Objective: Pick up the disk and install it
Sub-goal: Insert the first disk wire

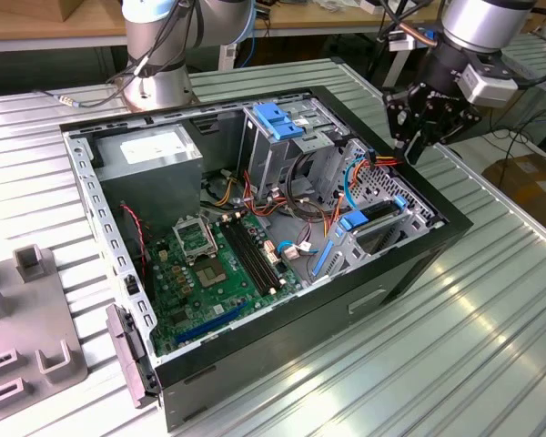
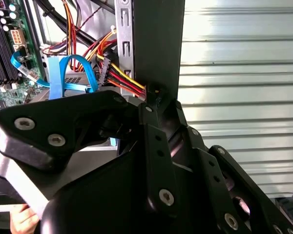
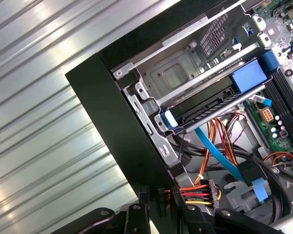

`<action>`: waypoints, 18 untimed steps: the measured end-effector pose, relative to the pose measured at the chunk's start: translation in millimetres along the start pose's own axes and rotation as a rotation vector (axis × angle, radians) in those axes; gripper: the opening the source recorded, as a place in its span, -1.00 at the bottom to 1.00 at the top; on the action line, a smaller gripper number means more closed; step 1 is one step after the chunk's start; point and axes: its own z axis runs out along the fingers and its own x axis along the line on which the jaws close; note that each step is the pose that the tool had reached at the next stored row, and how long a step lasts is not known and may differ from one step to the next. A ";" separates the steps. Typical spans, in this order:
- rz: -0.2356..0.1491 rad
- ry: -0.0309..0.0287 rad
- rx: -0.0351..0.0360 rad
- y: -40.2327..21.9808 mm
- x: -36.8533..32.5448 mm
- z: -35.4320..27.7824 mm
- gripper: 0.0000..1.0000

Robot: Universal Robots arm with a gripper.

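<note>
Black-linked gripper [image 1: 419,137], jaws' state unclear, above ribbed metal table [image 1: 491,309] beside blue-framed disk [image 3: 219,105]

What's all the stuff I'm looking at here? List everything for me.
computer case: one, black, open on the ribbed metal table
motherboard: one, green, on the case floor
power supply box: one, grey, far corner of the case
blue handle: one, atop the drive cage
disk: one, dark in a blue carrier, seated in the bay by the case wall
cables: several, red, yellow, orange, blue, beside the bay
grey fixtures: several, exterior view's left
gripper: one, black, above the case edge near the disk
</note>
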 end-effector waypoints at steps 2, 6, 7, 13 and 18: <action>0.000 0.0009 -0.0015 -1.1 -0.6 0.0 -0.38; 0.000 0.0013 -0.0022 -1.7 -1.0 0.1 -0.38; 0.000 0.0013 -0.0022 -1.7 -1.0 0.1 -0.41; 0.000 0.0017 -0.0027 -1.8 -0.9 -1.9 -0.66; 0.001 0.0015 -0.0026 -1.5 -1.4 -5.3 -0.66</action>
